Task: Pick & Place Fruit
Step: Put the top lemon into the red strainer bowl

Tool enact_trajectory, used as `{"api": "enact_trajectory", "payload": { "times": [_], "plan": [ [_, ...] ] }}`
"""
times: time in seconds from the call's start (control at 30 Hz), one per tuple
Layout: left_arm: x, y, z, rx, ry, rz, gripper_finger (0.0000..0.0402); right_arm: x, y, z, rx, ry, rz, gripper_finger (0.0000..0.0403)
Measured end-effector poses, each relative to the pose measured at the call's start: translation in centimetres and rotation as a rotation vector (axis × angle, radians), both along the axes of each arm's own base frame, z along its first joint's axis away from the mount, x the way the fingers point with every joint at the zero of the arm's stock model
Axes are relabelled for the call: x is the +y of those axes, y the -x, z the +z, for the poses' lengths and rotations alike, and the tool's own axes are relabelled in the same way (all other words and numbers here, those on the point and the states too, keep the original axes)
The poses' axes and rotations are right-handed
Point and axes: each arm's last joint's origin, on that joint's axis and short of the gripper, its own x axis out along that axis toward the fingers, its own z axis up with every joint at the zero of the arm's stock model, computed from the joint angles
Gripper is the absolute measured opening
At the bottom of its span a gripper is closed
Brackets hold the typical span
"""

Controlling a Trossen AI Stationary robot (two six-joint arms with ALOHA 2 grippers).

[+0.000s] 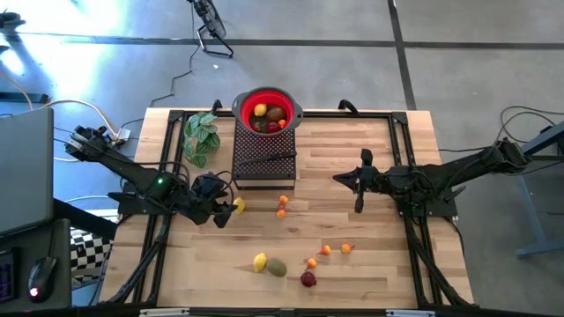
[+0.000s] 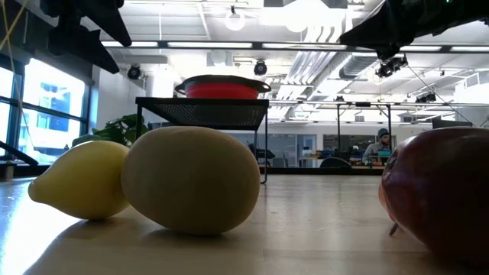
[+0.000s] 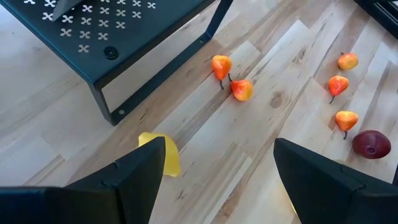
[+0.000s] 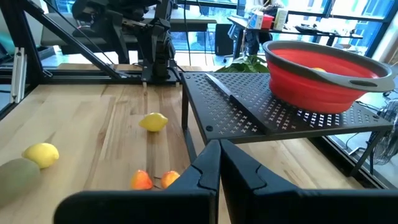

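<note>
Left gripper (image 1: 226, 210): the fingers (image 3: 140, 180) are spread wide and nothing is held; the lemon (image 1: 238, 205) is seen just beside one finger, at the mouth of the jaws rather than squarely between them.
Step in hand: judged to be the approach for picking up this lemon; no grasp has been made yet.
How it is done well: the jaws should be centred over the lemon so that it lies between both fingers, then lowered near the table (image 1: 370, 264) before being closed; a closure made off-centre is likely to nudge the round fruit away.
Right gripper (image 1: 359, 182): the fingers are pressed together with nothing between them; it is held over the table's right half, apart from all fruit.
Other fruit: two small orange ones (image 1: 282, 206) lie near the lemon; more lie scattered nearer the front edge.
Destination: a red bowl (image 1: 267, 107) already holding fruit is set on a black rack (image 1: 263, 158), just behind the lemon.
</note>
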Motion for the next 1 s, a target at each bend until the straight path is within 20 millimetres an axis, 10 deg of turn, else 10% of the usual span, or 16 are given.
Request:
{"api": "enact_trajectory", "payload": {
  "times": [1.0],
  "plan": [
    [0.0,-0.4,-0.3,-0.048,0.047,0.15,0.0294,-0.1,1.6,0.9,-0.012,0.058,0.1,0.0003]
  ]
}}
